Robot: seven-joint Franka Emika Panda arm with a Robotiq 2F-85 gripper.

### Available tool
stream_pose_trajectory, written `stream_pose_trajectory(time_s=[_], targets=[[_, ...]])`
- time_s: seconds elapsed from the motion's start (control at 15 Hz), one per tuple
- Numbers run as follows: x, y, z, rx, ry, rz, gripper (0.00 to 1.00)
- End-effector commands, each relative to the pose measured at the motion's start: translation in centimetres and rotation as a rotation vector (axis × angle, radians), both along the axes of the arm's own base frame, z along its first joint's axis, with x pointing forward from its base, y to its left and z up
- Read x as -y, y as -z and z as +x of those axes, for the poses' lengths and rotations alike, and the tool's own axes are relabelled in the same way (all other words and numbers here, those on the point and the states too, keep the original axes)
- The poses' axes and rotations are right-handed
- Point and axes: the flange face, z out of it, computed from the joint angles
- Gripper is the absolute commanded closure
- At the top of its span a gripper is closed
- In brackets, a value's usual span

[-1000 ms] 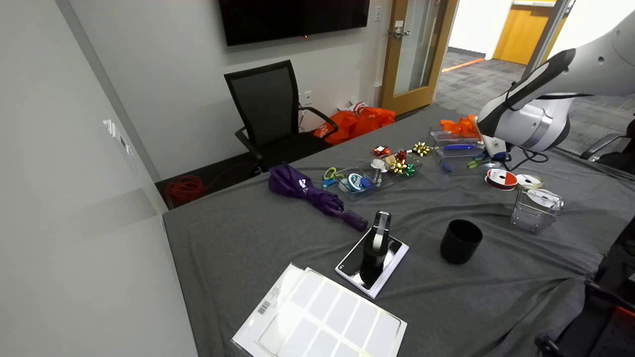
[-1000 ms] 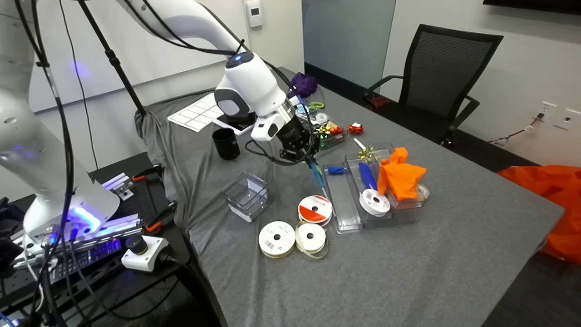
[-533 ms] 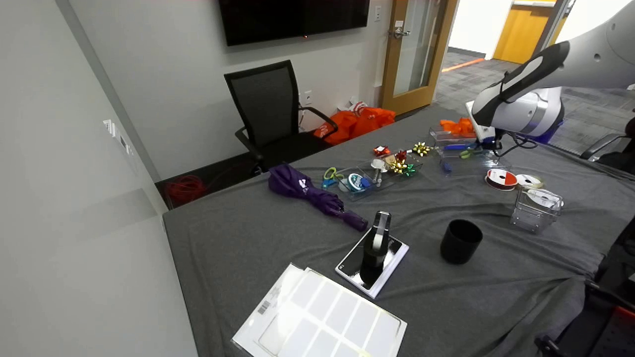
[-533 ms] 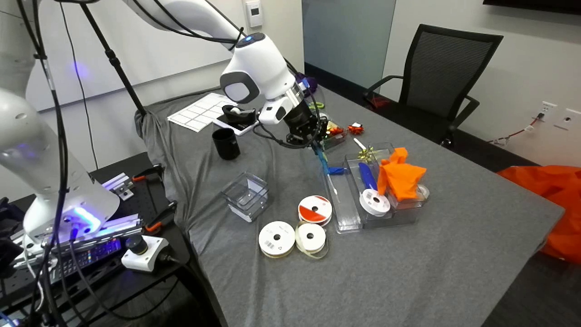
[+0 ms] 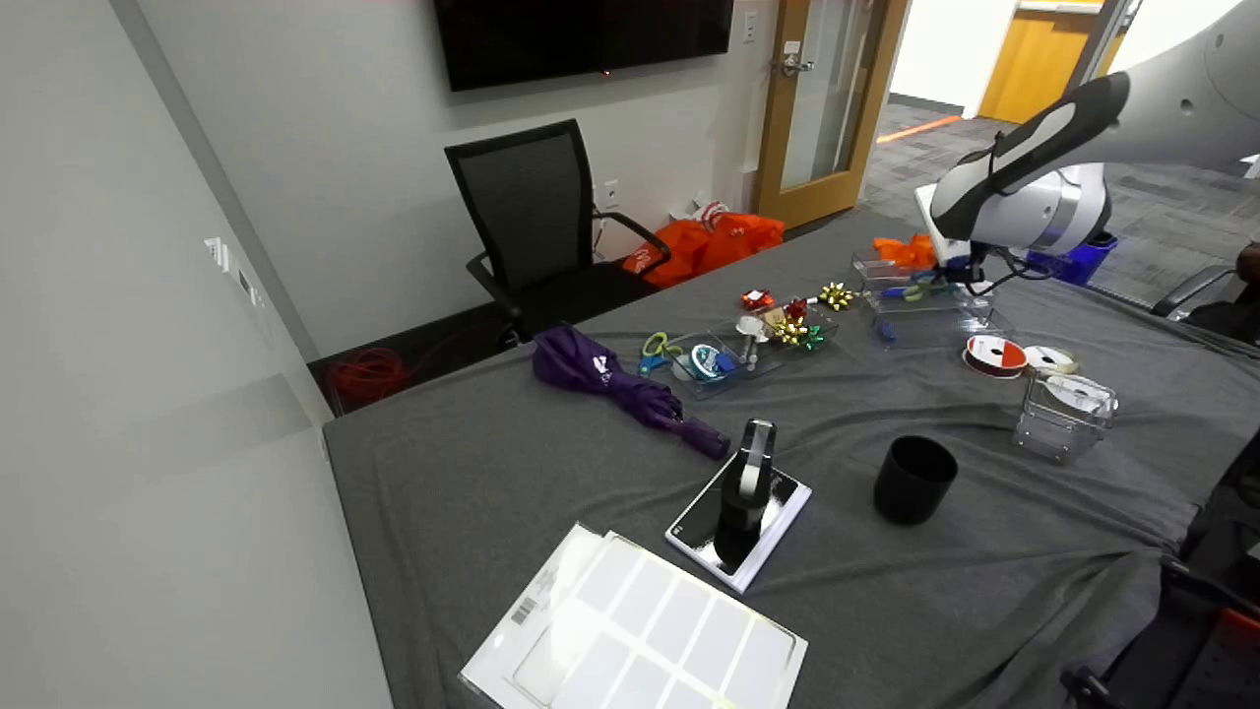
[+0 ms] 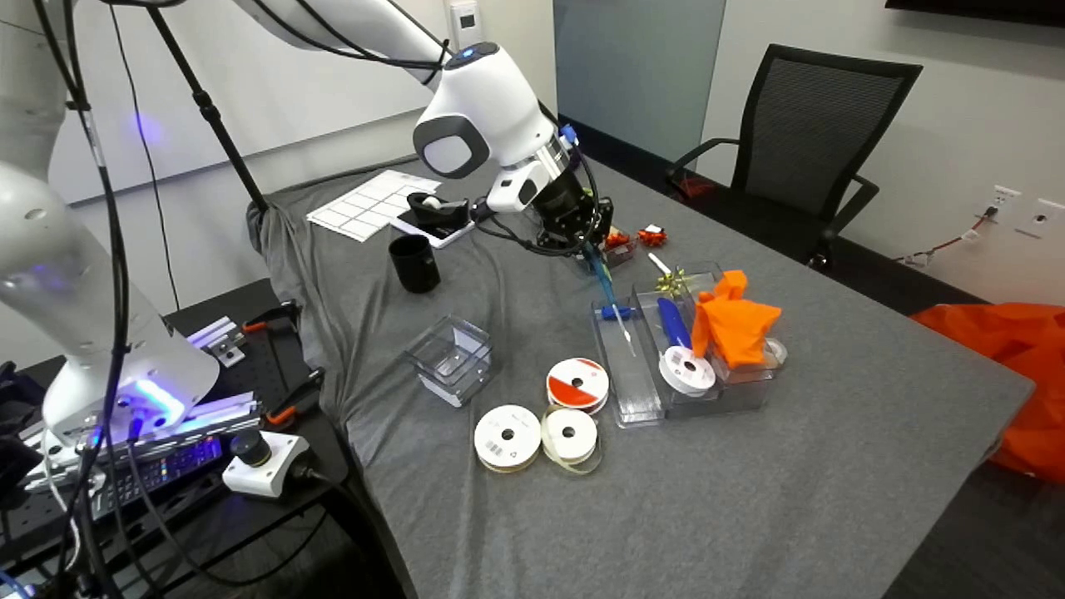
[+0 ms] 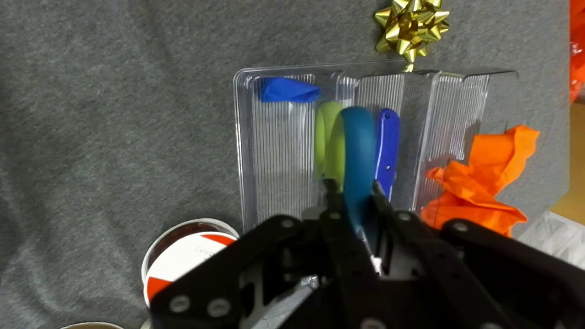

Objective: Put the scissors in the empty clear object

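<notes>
Wrist view: the gripper (image 7: 355,189) holds the green-and-blue-handled scissors (image 7: 358,148) at the blue handle, clasped on both sides, so the jaws are drawn in on it; the green loop lies just beside the blue. The scissors hang over the long compartmented clear tray (image 7: 283,160), whose outer compartment carries a crumpled blue piece (image 7: 289,90). In an exterior view the blade slants down toward that compartment; contact with its floor cannot be told. The likely destination is this tray, but the scissors are still in the grip, so placement is judged not yet done. Risk one: release at the wrong place, because a small bin standing apart is also clear and looks empty. Risk two: the scissors swivel or spread, should the blade catch a divider or the blue knife-like tool (image 7: 387,146) while the hold appears confined to the blue handle. Risk three: the tray tips or the scissors end up leaning over its rim, since the blade comes down at a slant. Pose: the arm (image 6: 499,108) reaches out over the table (image 6: 749,499) from the robot base (image 6: 108,366), wrist bent, with the gripper aimed down and outward.
</notes>
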Motion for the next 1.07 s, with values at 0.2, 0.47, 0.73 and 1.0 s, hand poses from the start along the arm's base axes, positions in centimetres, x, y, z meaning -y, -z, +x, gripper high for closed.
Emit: stream_pose_trajectory(time_s=[0.2, 0.47, 0.73, 1.0], targets=[[0.9, 3.1, 2.1, -0.028, 0.030, -0.021, 0.96], [1.5, 4.4, 2.8, -0.044, 0.042, -0.038, 0.96], [2.0, 5.7, 3.5, -0.051, 0.053, -0.060, 0.96], [2.4, 6.9, 4.0, -0.055, 0.064, -0.086, 0.96]])
